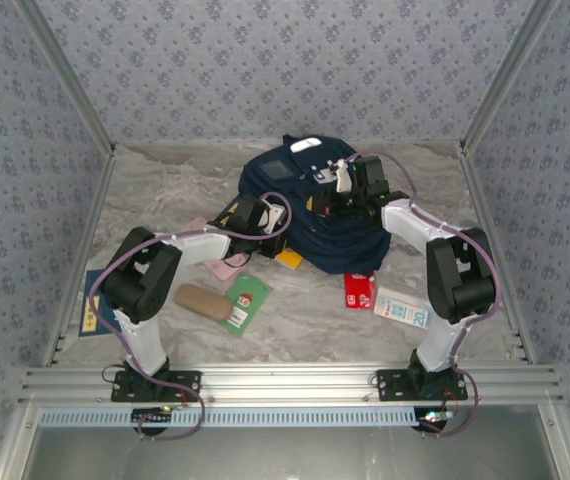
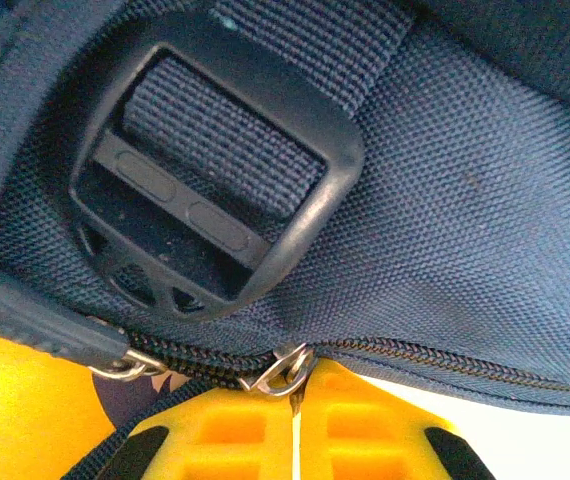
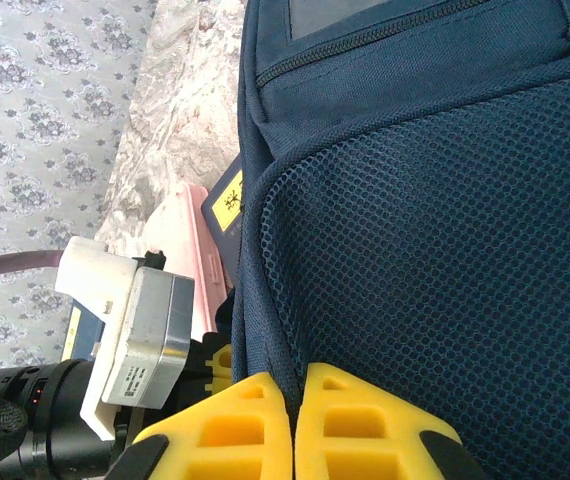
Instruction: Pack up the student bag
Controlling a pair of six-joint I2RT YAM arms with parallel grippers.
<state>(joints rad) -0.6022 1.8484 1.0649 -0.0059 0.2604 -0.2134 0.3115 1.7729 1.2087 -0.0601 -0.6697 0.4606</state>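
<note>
Both jaws pinch the student bag (image 1: 330,245), left at its zipper pull (image 2: 280,370)

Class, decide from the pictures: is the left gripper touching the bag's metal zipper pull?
Touching. The left wrist view shows the left gripper, fingers closed, pinching the zipper pull on the student bag at its tips.

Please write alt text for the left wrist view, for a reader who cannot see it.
The left gripper, with yellow tips, is closed on the metal zipper pull of the navy student bag. Above it, a black plastic buckle holds a dark webbing strap against the fabric.
</note>
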